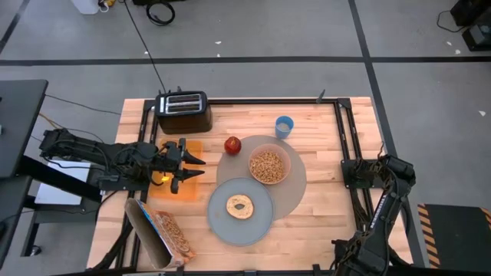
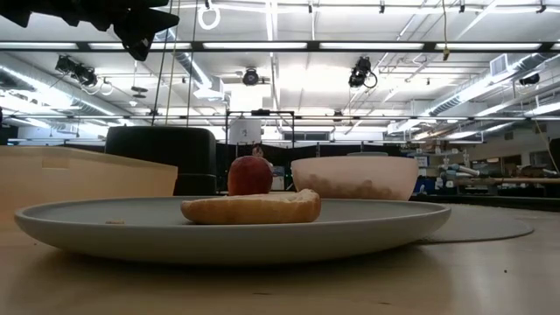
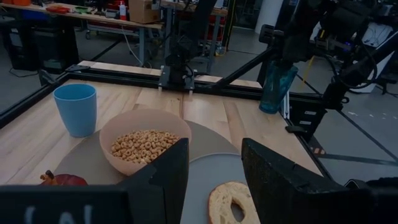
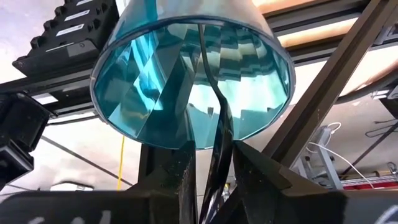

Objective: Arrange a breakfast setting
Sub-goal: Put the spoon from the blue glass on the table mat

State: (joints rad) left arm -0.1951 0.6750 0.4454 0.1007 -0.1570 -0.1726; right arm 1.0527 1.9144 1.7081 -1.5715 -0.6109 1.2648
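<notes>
A black toaster stands at the table's far left corner. An orange board lies nearby. A cereal box lies at the near-left edge.

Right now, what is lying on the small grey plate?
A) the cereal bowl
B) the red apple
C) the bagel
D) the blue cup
C: the high view shows the bagel lying on the plate, while the apple, cup and bowl are all off the plate.
</notes>
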